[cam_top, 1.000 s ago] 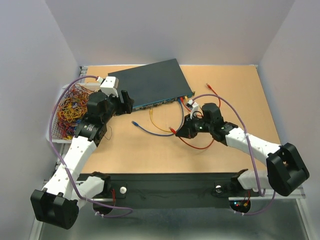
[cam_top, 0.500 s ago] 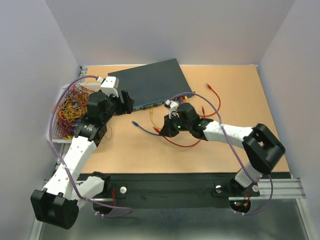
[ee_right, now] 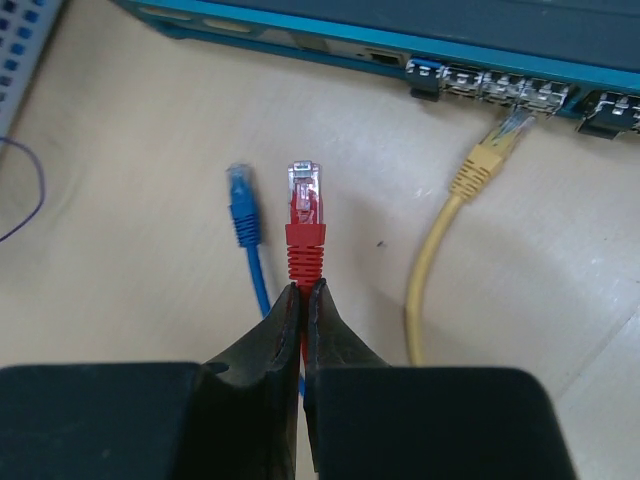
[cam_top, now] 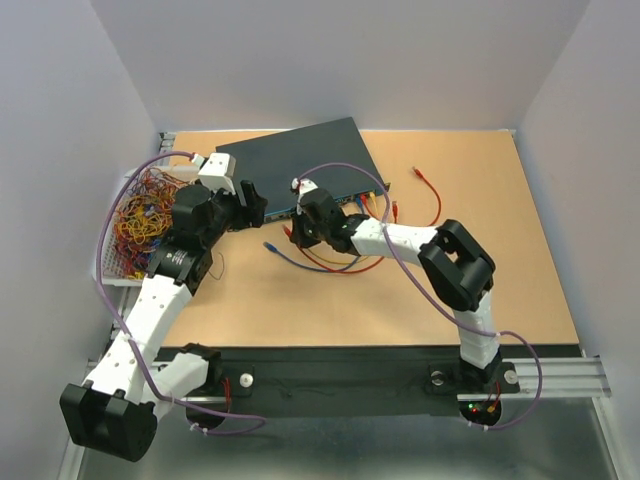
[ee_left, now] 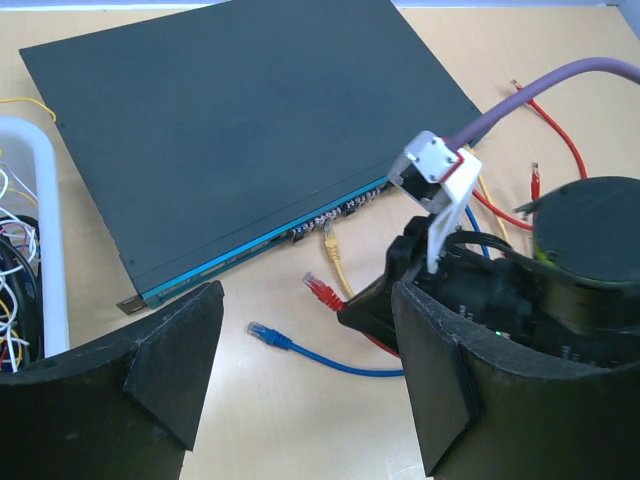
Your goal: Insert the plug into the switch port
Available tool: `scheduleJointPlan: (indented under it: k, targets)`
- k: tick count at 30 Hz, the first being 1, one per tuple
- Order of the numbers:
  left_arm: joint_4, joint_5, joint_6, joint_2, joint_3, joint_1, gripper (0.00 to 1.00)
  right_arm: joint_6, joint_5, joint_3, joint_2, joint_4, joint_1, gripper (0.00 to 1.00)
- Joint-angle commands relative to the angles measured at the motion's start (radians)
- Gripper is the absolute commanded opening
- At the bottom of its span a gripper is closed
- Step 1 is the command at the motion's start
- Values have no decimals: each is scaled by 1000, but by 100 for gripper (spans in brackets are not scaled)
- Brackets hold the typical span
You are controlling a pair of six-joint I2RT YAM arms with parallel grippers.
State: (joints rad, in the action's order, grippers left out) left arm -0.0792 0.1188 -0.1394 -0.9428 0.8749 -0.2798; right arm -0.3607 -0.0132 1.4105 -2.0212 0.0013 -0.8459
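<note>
The right fingers (ee_right: pixel 272 345) are clamped on the rear of the red plug (ee_right: pixel 305 205). Its long axis runs straight away from them, and its tip points at the switch (ee_right: pixel 330 25) and its socket row but stops short, between a blue plug (ee_right: pixel 240 200) lying on the counter (ee_right: pixel 120 150) and a yellow plug (ee_right: pixel 480 165) at a socket. The top view shows the red plug sticking out of the right fingertips (both wrist views show it too), while the left wrist view shows the left fingers (ee_left: pixel 170 370) wide apart, holding nothing.
</note>
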Motion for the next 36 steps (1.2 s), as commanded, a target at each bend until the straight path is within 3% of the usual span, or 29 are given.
scheduleJointPlan:
  k: [1,7,11,17,20,24,26,36]
  targets:
    - [35,-22,3,25,-5,2,79,8,-87,64,-10,-55,-2,0]
    - [38,-25,3,36,-4,2,79,46,-53,-47,146,-44,-2,0]
    - [74,118,-8,64,1,4,79,43,-5,-129,341,-55,-2,1]
    - [205,342,-89,127,3,2,82,-7,-116,-196,602,-201,-2,0]
    - [347,465,-153,171,-34,4,81,-37,5,-179,694,-215,-1,0]
    - [562,573,-287,232,-108,2,80,-122,316,-134,720,-210,-1,0]
    - [628,588,-342,257,-125,2,80,-158,376,-130,731,-195,-1,1]
    - [1029,706,-597,338,-215,4,75,-368,751,-154,728,173,-1,0]
